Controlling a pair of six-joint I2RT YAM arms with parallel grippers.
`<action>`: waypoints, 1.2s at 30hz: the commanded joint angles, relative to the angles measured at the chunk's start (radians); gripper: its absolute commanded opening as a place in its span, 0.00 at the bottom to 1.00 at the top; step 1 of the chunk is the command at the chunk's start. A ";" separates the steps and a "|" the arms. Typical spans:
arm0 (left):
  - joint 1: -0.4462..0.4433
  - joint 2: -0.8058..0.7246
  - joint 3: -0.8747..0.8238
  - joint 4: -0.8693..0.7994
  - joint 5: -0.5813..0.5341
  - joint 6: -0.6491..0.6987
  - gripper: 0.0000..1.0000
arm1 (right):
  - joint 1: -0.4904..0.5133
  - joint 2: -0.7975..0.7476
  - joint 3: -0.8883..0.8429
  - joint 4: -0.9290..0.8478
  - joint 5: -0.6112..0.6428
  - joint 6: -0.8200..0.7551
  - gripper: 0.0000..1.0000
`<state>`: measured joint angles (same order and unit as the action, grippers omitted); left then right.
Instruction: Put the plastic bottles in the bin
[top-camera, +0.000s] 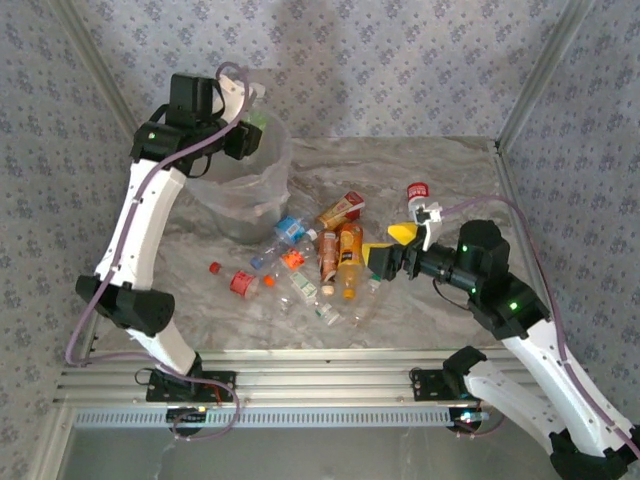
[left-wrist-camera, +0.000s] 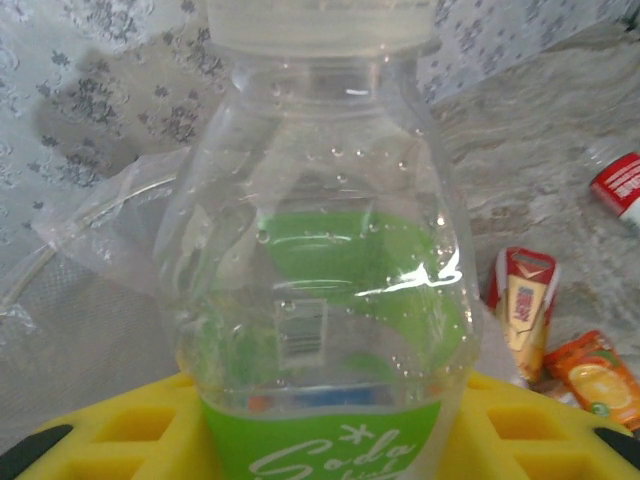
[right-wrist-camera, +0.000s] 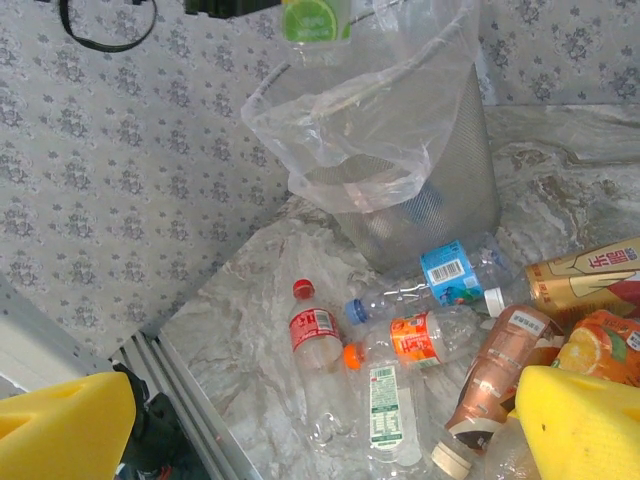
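Bin (top-camera: 278, 160) stands far left on the veined grey table (top-camera: 450, 170). The left gripper (top-camera: 248, 135) hangs over its rim, clamped on a clear soda bottle (top-camera: 259, 121) that is not yet inside. The top view gives only a green speck of that bottle. The left wrist view has it close up between yellow pads (left-wrist-camera: 110, 430), beaded with droplets, with a pale cap at the top edge, a green label reading "Soda" in white script, and a barcode seen through its wall. The clear liner (left-wrist-camera: 90, 225) lies behind it on the left. The right wrist view adds the bin's mesh-like wall, the liner bunched over the rim, and the green label above it. Right of the bin, mid-table, lies the pile (top-camera: 320, 265). There the right wrist view picks out a red-capped bottle (right-wrist-camera: 312, 335) with a red label and a blue label (right-wrist-camera: 450, 272) with a barcode. It also shows an orange label (right-wrist-camera: 420, 335), a white label (right-wrist-camera: 385, 400) with print too small to read, a brown bottle (right-wrist-camera: 500, 365), and a gold container (right-wrist-camera: 590, 275) with red characters cut off by the edge. The right gripper (top-camera: 392, 246) sits just right of the pile, jaws spread wide and holding nothing, with its yellow pads (right-wrist-camera: 585, 420) at the frame corners. One lone bottle (top-camera: 417, 190) with a red label lies beyond it, far right.
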<state>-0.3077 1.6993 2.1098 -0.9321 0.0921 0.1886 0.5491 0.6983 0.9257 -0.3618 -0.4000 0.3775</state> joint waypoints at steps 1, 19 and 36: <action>0.030 0.039 0.042 -0.053 -0.011 0.049 0.47 | 0.008 -0.040 0.044 0.026 0.040 -0.003 1.00; 0.098 0.182 -0.036 -0.095 -0.032 0.056 0.47 | 0.006 -0.086 0.042 0.045 0.054 -0.027 1.00; 0.096 0.265 -0.137 -0.117 -0.108 0.039 0.51 | 0.007 -0.079 0.036 0.021 0.075 -0.032 1.00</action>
<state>-0.2111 1.9530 1.9823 -1.0260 0.0044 0.2272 0.5507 0.6224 0.9417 -0.3393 -0.3363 0.3653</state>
